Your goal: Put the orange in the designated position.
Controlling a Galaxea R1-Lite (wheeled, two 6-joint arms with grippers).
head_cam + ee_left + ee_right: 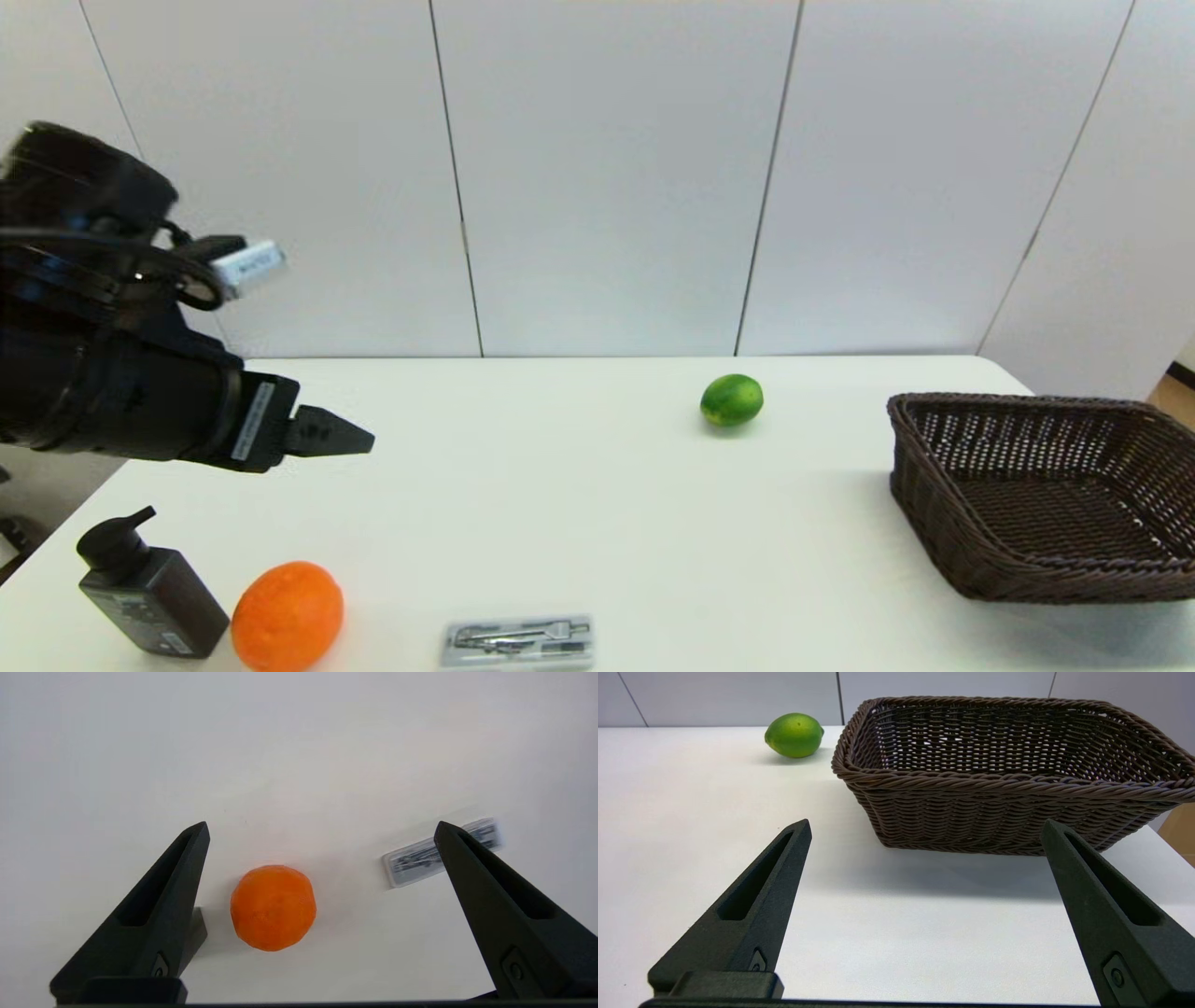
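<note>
Orange [287,616] is sat on the desk [579,504] near its front edge, just beside a black pump bottle [145,588] that's mostly hidden in the left wrist view. Left pincer [322,833] is held above it, spread wide, gripping nothing. Right pincer [924,830] is spread too, only seen in its own wrist view.

blk left arm [121,392], white label, cables

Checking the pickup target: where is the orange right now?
In the head view the orange lies at the table's near left, between the black pump bottle and the clear case, below the open left pincer.
</note>
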